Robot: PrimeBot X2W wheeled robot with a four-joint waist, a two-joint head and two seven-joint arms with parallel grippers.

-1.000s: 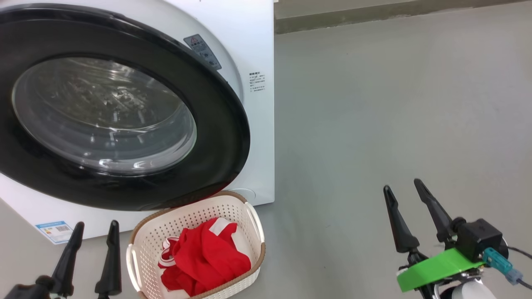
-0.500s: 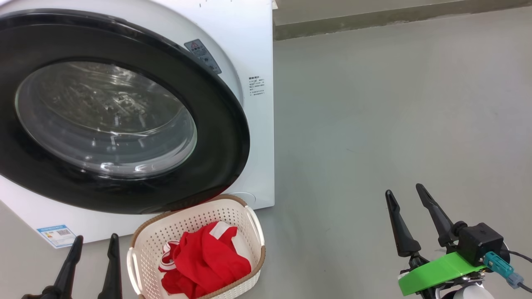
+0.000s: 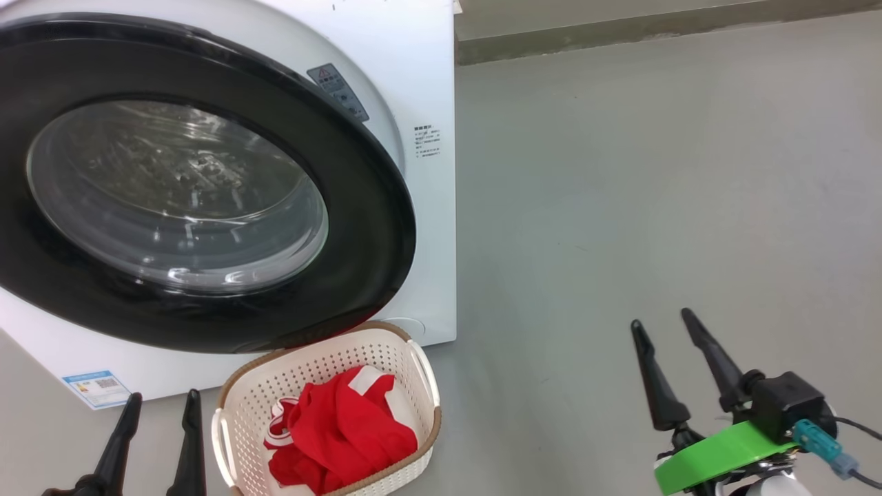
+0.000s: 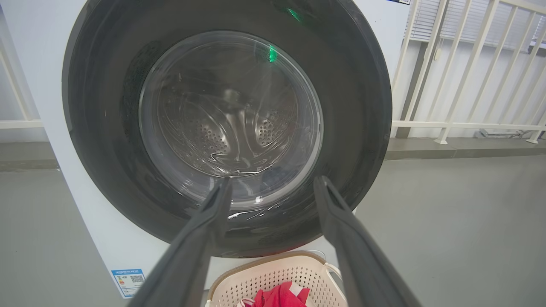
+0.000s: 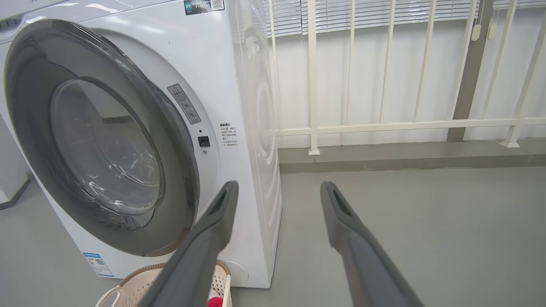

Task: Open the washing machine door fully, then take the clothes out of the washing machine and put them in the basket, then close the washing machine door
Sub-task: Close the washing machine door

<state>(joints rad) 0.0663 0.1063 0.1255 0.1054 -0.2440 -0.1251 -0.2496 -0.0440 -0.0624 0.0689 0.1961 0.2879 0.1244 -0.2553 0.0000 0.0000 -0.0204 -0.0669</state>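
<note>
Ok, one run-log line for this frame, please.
washing machine door: still open | clothes: in basket | left hand: open, empty | right hand: open, empty | both clear of door

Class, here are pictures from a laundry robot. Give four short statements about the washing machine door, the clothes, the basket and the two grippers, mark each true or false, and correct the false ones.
1. The bright red clothes with white trim lie in the cream perforated plastic basket. True.
2. The left gripper grips the round door with the glossy black rim. False: it is open, apart from the door, and holds nothing.
3. The basket stands on the grey floor in front of the big white washing machine, below the door. True.
4. The right gripper holds a red garment. False: it is open and empty, over bare floor.
</note>
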